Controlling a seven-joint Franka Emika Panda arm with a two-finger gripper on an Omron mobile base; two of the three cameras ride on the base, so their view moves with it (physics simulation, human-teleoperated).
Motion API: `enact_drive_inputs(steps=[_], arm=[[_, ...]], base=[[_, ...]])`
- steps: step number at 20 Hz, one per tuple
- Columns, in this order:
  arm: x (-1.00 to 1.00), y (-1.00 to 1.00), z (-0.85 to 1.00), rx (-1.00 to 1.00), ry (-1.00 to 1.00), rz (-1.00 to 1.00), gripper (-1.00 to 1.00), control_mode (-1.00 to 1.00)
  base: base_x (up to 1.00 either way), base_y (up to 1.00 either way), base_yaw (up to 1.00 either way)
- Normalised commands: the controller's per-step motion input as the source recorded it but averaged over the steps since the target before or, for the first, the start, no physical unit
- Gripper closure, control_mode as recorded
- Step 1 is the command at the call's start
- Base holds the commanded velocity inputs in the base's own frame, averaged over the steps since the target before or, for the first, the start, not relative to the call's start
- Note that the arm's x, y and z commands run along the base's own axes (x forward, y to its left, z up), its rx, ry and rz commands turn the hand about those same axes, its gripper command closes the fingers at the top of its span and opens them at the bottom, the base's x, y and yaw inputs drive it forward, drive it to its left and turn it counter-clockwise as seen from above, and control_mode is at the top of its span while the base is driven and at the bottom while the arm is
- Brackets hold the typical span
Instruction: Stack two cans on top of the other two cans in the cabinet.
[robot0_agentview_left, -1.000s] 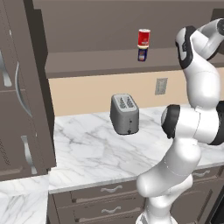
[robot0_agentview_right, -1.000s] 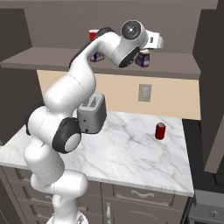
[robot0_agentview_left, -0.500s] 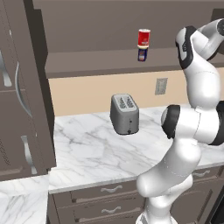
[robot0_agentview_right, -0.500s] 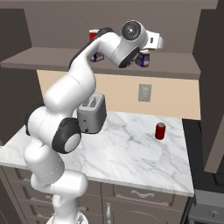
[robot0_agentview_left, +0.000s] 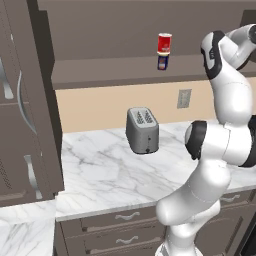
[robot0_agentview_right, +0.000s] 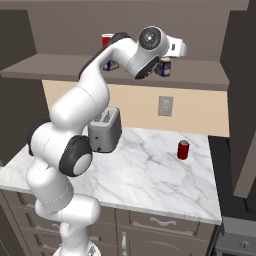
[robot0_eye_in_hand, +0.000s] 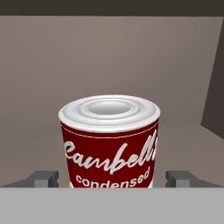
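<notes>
In the left base view, a red-and-white can stands upright on a blue tin on the cabinet shelf, near the shelf's middle. A grey toaster sits near the back edge of the marble counter.

In the right base view, the arm reaches up to the shelf, and a second blue tin shows beside the wrist near the shelf's right end. A red-topped can peeks out behind the arm, further left. A red soda can stands upright near the counter's right edge.

In the hand view, the gripper is spread wide, its fingertips standing clear on either side of a soup can, which stands upright between them in front of the cabinet's back wall.
</notes>
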Motion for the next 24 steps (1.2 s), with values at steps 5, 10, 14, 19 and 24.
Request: enact_drive_inputs(steps=[5, 10, 14, 19, 24], arm=[[-0.04, -0.10, -0.03, 0.00, -0.02, 0.00, -1.00, -1.00], [-0.18, -0.17, -0.04, 0.00, 0.00, 0.00, -1.00, -1.00], [-0.40, -0.04, -0.01, 0.00, 0.00, -0.01, -1.00, -1.00], [-0.49, 0.13, -0.04, 0.00, 0.00, 0.00, -1.00, -1.00], [-0.42, 0.22, -0.08, 0.00, 0.00, 0.00, -1.00, -1.00]], base=[[0.00, 0.00, 0.00], [0.00, 0.00, 0.00], [0.00, 0.00, 0.00], [0.00, 0.00, 0.00], [0.00, 0.00, 0.00]])
